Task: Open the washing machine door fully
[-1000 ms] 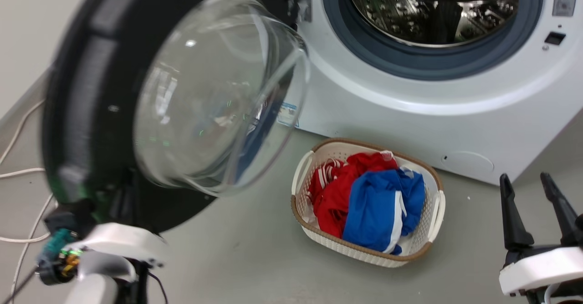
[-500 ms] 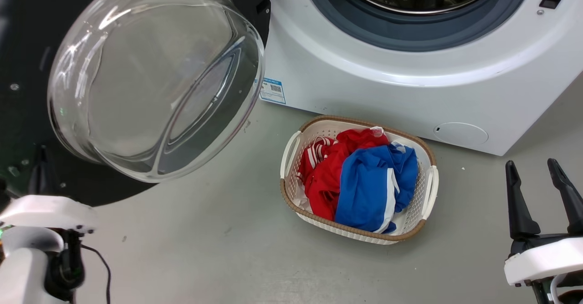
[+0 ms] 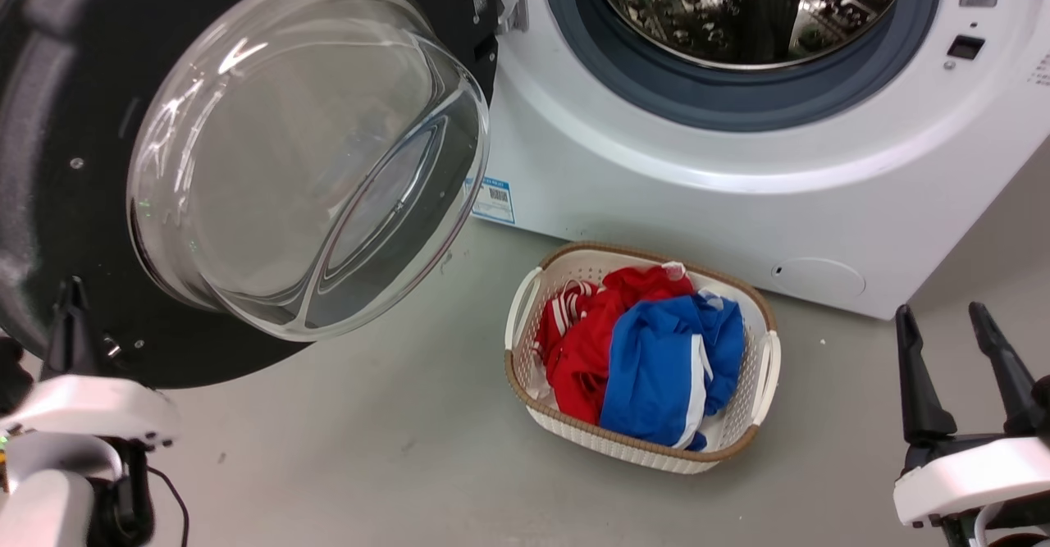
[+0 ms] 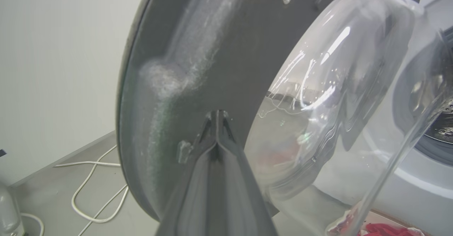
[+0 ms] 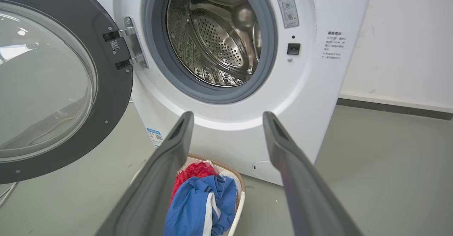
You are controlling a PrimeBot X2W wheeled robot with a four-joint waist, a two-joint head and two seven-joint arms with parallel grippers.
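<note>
Pointing up at the lower left of the head view, the left pincer had its two dark fingers pressed together with nothing between them. Their tips showed in front of the dark inner face of the washing machine door. In the left wrist view the closed left pincer aimed at the door's dark inner face; whether it touched could not be told. White cables trailed on the floor to the left of the door.

The door stood swung out to the left of the washing machine, its glass bowl bulging towards the camera and its metal hinge joining it to the white front. To the right of the hinge the steel drum gaped inside its grey gasket. A blue label sat low on the front, and a round cap farther right.

A basket of red and blue clothes sat on the floor before the machine.

At the lower right the right pincer was spread wide and empty, well apart from the door. Its own view looked between its fingers at the drum mouth.
</note>
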